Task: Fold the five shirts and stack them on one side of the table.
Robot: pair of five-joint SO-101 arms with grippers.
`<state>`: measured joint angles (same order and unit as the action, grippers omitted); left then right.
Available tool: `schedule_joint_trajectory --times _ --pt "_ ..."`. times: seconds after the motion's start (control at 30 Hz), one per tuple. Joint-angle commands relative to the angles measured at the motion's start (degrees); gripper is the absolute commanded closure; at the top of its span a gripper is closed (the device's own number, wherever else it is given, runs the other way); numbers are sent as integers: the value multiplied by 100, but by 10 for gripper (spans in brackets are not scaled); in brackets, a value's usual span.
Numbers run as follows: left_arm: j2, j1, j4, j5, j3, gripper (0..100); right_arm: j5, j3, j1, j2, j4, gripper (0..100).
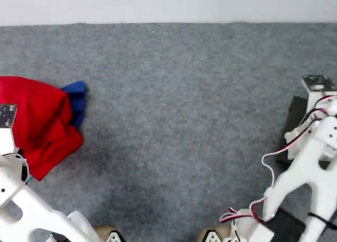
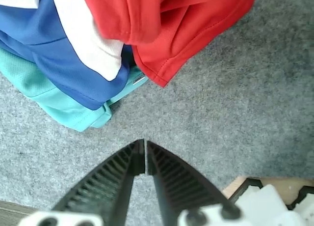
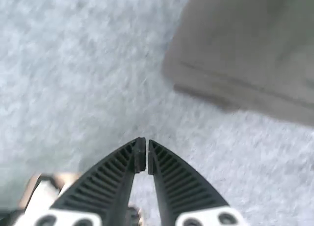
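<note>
A stack of shirts lies at the table's left edge, with a red shirt (image 1: 39, 123) on top and a blue shirt (image 1: 76, 100) peeking out behind it. From the left wrist, the pile shows the red shirt (image 2: 171, 29) over a white shirt (image 2: 88, 44), a blue shirt (image 2: 54, 64) and a teal shirt (image 2: 59, 103). My left gripper (image 2: 145, 150) is shut and empty, a short way off the pile above bare carpet. My right gripper (image 3: 145, 150) is also shut and empty, near a dark grey shirt (image 3: 250, 54) that lies at the table's right edge (image 1: 296, 123).
Grey carpet (image 1: 184, 110) covers the table, and its wide middle is bare. A pale wall runs along the far edge. The arms' bases (image 1: 221, 234) stand at the near edge.
</note>
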<state>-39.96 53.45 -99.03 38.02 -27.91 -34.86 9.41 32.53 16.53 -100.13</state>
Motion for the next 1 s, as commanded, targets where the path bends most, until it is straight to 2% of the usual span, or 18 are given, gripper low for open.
schedule_joint_trajectory --times 0.0,0.13,0.27,0.4,0.53,0.63,0.77,0.97 --pt "-97 -220 -53 0 488 883 255 237 -48 435 -224 990" --pt "-88 -809 -53 0 954 821 1143 554 -75 857 -224 990" --pt "237 -1459 237 0 1095 795 1512 607 -207 1086 -224 990" --pt "1231 -1521 800 9 1200 780 1837 607 -365 1174 -242 990" --pt "2242 -1521 844 9 1965 751 2242 607 -391 1182 -242 990" --pt "2866 -1521 835 123 2615 736 2382 607 -391 1182 -251 990" --pt "3490 -1530 624 677 3064 735 2505 607 -391 1182 -259 990" --pt "3789 -1530 220 967 3363 736 2541 607 -462 1182 -259 990"
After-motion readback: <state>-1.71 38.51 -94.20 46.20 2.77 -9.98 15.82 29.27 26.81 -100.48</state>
